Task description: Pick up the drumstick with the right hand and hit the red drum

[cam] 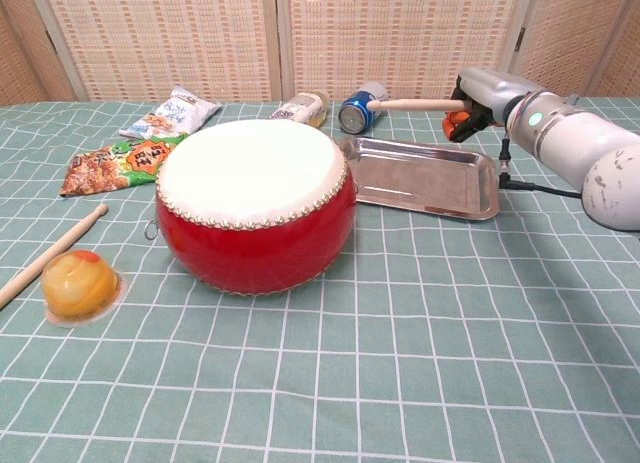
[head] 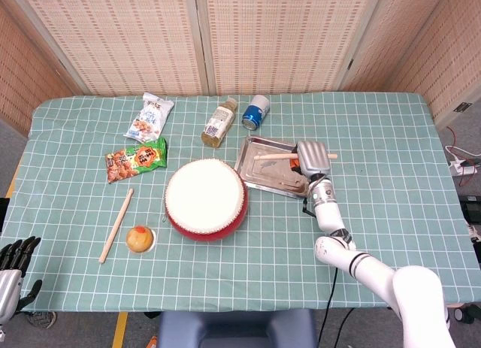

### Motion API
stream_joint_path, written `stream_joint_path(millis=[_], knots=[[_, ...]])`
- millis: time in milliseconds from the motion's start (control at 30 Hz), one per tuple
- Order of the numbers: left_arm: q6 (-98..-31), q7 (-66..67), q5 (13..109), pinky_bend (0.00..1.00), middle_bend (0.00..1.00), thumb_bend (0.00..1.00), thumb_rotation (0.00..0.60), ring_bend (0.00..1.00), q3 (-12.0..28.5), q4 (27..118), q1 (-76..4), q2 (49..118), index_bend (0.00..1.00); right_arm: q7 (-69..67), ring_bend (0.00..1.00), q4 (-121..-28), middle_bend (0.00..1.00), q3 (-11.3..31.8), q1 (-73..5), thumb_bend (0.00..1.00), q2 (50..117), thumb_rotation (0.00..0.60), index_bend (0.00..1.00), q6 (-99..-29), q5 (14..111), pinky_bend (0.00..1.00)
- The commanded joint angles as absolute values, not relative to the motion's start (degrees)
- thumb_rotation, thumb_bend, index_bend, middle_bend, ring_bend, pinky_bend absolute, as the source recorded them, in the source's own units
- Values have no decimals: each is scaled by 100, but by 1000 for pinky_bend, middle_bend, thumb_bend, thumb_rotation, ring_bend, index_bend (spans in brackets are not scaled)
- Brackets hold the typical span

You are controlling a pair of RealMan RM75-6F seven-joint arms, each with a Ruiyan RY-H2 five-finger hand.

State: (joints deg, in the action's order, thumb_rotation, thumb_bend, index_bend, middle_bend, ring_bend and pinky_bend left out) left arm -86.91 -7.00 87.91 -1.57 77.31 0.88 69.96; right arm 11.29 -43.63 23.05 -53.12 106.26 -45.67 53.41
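The red drum with its white skin stands at the middle of the table. My right hand grips a wooden drumstick and holds it level above the metal tray, to the right of the drum and apart from it. The stick's tip points left toward the drum. A second drumstick lies on the cloth left of the drum. My left hand hangs at the lower left edge, off the table, with nothing in it.
A yellow jelly cup sits front left of the drum. Two snack bags, a bottle and a blue can lie behind the drum.
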Motion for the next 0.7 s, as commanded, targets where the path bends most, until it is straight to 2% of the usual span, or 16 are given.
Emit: stream_joint_path(millis=[33,167,233,400,500,567,700], knots=[[-8690,-674,8772,0,48,327,600,0,-153,7766,95,6970,35,1069,868,-3680,909,2429,-5576,604,10994,600,957,-4028,5067,1000],[-8676,-668,8759,0,48,327,600,0,-157,7784,101,6959,35,917,756,-3205,805,2550,-5749,564,11226,600,837,-3756,4961,1000],[-8660,-672,8748,0,48,327,600,0,-158,7784,101,6955,35,845,690,-3029,742,2590,-5814,545,11298,600,768,-3593,4923,966],[-8659,-670,8743,0,47,326,600,0,-156,7788,104,6953,36,591,451,-2730,518,2711,-5954,441,11432,600,506,-3278,4871,643],[-8655,-670,8741,0,48,327,600,0,-154,7786,104,6954,35,446,319,-2667,413,2753,-5997,384,11446,600,375,-3120,4873,490],[-8649,-673,8735,0,48,327,600,0,-153,7782,104,6955,35,345,259,-2644,357,2770,-6013,343,11449,600,309,-3093,4906,416],[-8655,-678,8733,0,48,326,600,0,-145,7778,104,6957,35,188,216,-2666,317,2790,-6015,308,11413,600,252,-3011,4950,377]])
